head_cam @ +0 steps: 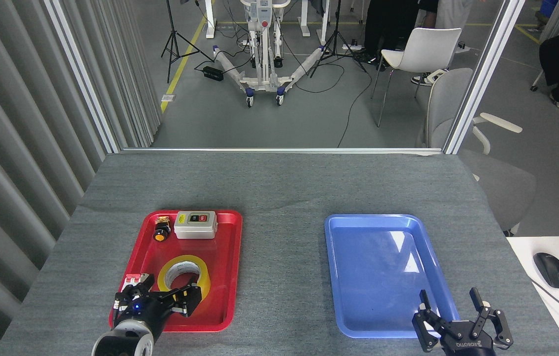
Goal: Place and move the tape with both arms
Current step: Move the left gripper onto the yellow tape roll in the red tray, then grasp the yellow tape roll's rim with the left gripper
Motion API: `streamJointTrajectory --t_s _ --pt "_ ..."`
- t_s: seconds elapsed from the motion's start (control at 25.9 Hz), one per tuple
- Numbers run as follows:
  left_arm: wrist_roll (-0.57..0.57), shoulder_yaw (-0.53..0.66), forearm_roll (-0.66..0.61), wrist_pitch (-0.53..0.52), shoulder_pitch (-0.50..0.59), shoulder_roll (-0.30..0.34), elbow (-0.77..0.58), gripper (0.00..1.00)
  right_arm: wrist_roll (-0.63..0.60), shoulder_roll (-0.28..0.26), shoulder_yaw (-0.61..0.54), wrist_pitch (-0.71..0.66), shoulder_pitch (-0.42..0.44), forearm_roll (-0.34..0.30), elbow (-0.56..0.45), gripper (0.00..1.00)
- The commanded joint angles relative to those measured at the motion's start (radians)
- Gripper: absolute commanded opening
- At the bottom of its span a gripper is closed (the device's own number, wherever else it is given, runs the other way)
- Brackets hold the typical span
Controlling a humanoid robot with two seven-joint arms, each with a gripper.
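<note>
Right, tape [184, 273] lies flat in the red tray [230, 277], near half, hole facing up, white core showing. Left gripper [170, 294] sits at the roll's near edge, fingers spread apart and pointing toward it; one tip looks to overlap the near rim, the other is out to the left by the tray wall. Not closed on anything as far as I can see, and contact w/ the roll is hard to tell from this angle. Right gripper [450, 296] hangs over the near end of the blue tray [338, 277], fingers wide apart, nothing in it.

Handling guess: roll prob light, stiff thanks to the core, won't crush. Outer wrap looks glossy, so likely slick and maybe a bit tacky at the edges. Best hold imo is across the ring wall, one finger down the hole, one outside, pinching core + tape together. Grabbing across the full outer width looks like a stretch for that gripper. Risk: roll skids on the smooth tray when nudged.

Also in the red tray, far end: grey switch box [195, 225] and small yellow button [161, 232], both well apart from the roll.
</note>
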Motion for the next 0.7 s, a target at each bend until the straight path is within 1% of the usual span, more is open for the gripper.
streamJointTrajectory --t_s 0.0,0.12,0.23,0.31,0.39,0.46,0.58,0.66 --pt "-0.001 -0.014 -0.001 0.004 -0.011 0.001 0.009 0.99 0.003 -0.006 0.001 0.017 -0.001 -0.047 0.001 1.00" --pt "-0.001 -0.033 -0.001 0.004 -0.040 0.002 0.016 0.99 0.004 -0.008 0.001 0.016 -0.006 -0.047 -0.002 1.00" --pt "-0.001 -0.060 0.000 0.010 -0.085 0.007 0.061 0.99 0.033 -0.011 0.001 0.017 -0.030 -0.048 0.003 1.00" --pt "-0.001 -0.093 0.000 0.012 -0.137 0.010 0.108 0.99 0.062 0.000 -0.001 0.017 -0.038 -0.045 0.003 1.00" --pt "-0.001 -0.119 0.000 0.010 -0.181 0.016 0.168 0.99 0.062 0.014 -0.001 0.017 -0.035 -0.036 -0.008 1.00" --pt "-0.006 -0.137 0.000 0.010 -0.232 0.030 0.220 0.99 0.062 0.015 -0.001 0.017 -0.036 -0.038 -0.005 1.00" --pt "-0.036 -0.145 0.006 0.010 -0.278 0.045 0.268 0.99 0.065 0.017 -0.008 0.019 -0.042 -0.038 0.001 1.00" --pt "-0.085 -0.146 0.014 0.010 -0.301 0.062 0.275 0.99 0.069 0.021 -0.011 0.022 -0.055 -0.038 0.001 1.00"
